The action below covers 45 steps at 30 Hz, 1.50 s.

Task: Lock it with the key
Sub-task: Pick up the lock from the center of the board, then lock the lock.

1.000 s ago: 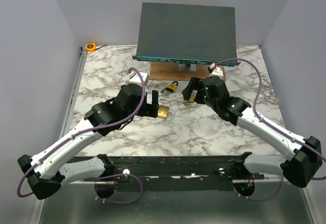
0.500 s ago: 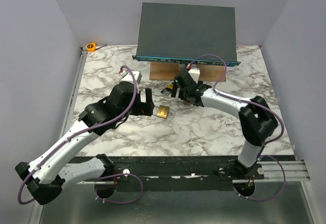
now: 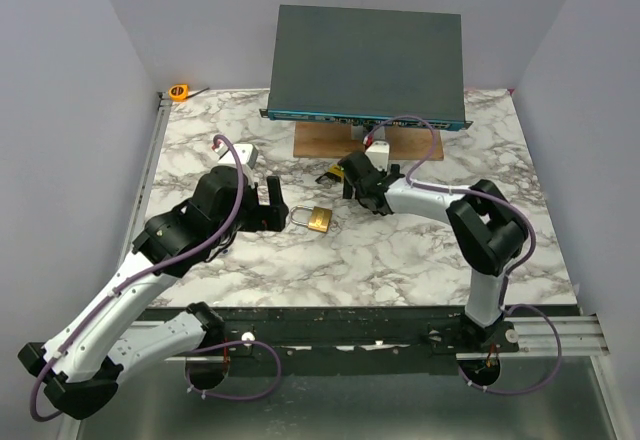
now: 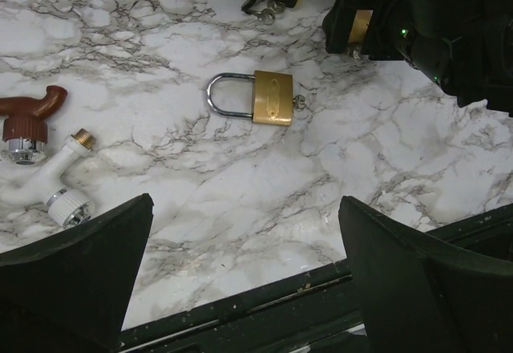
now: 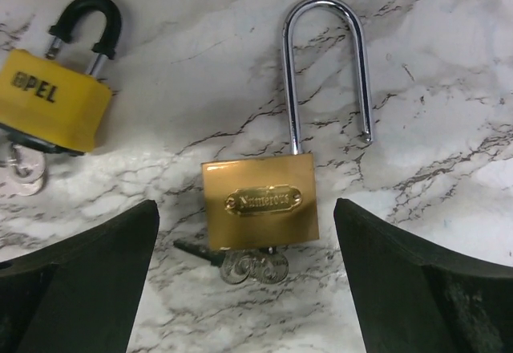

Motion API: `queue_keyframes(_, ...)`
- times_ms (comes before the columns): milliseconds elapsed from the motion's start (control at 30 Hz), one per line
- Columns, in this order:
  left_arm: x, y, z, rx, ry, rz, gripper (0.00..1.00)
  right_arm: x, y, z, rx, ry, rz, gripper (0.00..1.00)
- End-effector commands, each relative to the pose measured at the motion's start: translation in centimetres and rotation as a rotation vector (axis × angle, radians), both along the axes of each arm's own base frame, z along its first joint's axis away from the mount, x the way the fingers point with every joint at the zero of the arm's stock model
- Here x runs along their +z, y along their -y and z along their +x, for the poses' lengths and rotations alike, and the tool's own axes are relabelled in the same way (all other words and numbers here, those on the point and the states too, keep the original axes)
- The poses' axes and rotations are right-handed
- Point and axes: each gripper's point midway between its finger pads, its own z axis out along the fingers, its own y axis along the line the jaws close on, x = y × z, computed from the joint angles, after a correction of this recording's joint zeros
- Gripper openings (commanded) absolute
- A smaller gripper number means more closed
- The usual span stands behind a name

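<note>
Directly under the right gripper (image 5: pixel 244 207), between its 2 fingers (image 5: pixel 80 289), lies the long lock (image 5: pixel 259 199), flat on the marble table (image 5: pixel 449 64). Seen from the right wrist, its long axis runs 12 to 6. The shackle (image 5: pixel 325 16) points to 12 and the key (image 5: pixel 248 266) sticks out of the body's underside at 6. The fingers stand wide at 9 and 3 of the brass body, clear of it on both sides and holding nothing, so their closing line crosses the lock's long axis squarely. 1 leg of the shackle enters the body. The other ends free, off toward 2 from the body, so this lock is open and I judge it the 1 to be locked. A yellow lock (image 5: pixel 54 100) lies near at 10, apart from the brass body.

From above, a short lock (image 3: pixel 318 218) rests just at 3 of the left gripper (image 4: pixel 244 202), closed and lying flat. The left gripper gapes wide too, empty, with the short lock ahead at 12 in its wrist view. The right arm is plainly the nearer to the long lock; the left is well apart from it, with the short lock between. The coming move, as I judge it, turns on whether the right fingers come down on the body at 9 and 3 or shift toward 6 for the key.
</note>
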Motion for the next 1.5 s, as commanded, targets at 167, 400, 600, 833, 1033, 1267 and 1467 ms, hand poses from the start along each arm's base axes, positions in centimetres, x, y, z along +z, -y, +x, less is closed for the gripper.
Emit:
queue_keyframes(167,0.0,-0.3,-1.0,-0.019,-0.019,-0.007,0.99,-4.6,1.9,0.7,0.029,-0.033,-0.014,0.89)
queue_keyframes(400,-0.1,-0.5,-1.2,-0.003,-0.024,-0.026,0.98,-5.2,2.4,-1.1,0.040,-0.077,0.039,0.54)
queue_keyframes(600,0.1,0.6,-0.9,-0.031,-0.032,-0.048,0.99,-1.3,0.6,-2.8,0.126,-0.083,0.132,0.24)
queue_keyframes(833,2.3,2.8,-0.3,-0.147,0.035,-0.103,0.98,11.8,-6.2,-7.6,0.610,-0.027,0.451,0.19)
queue_keyframes(1033,9.4,5.3,-0.8,-0.365,0.264,-0.178,0.98,22.4,-9.1,-15.0,0.990,-0.009,0.709,0.18)
queue_keyframes(1267,17.2,6.6,-1.9,-0.560,0.564,-0.216,0.97,32.5,-9.0,-21.4,1.266,0.067,0.907,0.18)
queue_keyframes(1467,18.6,6.9,-4.3,-0.754,0.618,-0.212,0.85,38.5,-7.9,-24.7,1.388,0.140,0.971,0.18)
